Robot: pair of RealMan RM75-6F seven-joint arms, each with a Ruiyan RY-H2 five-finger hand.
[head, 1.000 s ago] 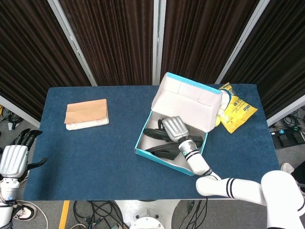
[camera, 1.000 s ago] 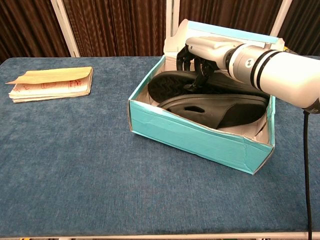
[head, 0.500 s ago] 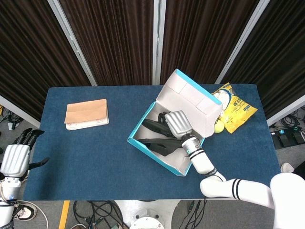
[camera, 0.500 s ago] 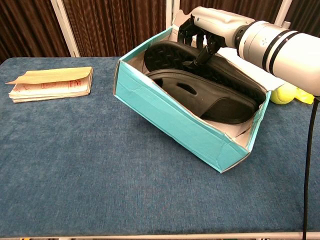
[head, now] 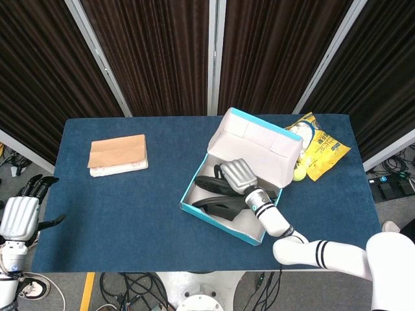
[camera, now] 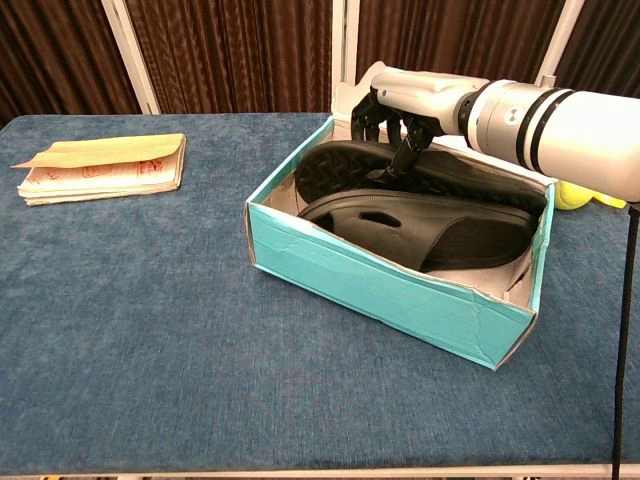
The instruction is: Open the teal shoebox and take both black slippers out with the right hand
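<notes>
The teal shoebox (head: 219,215) (camera: 380,292) stands on the blue table right of centre, its lid (head: 254,144) folded up at the back. Two black slippers lie inside. The near one (camera: 430,222) (head: 217,206) lies flat along the front wall. The far one (camera: 335,168) (head: 209,181) leans by the back wall. My right hand (head: 237,175) (camera: 405,110) reaches into the box from above, and its curled fingers (camera: 398,160) grip the far slipper's strap. My left hand (head: 18,217) hangs beside the table's left edge with its fingers apart, holding nothing.
A brown-covered stack of papers (head: 118,155) (camera: 100,165) lies at the table's back left. A yellow snack bag (head: 319,150) and a yellow-green ball (head: 298,173) (camera: 572,195) sit just right of the box. Dark curtains hang behind.
Half a second ago the box was tipped up and rotated by the right hand's pull. It has dropped back flat on the table. The hand stays on the far slipper.
</notes>
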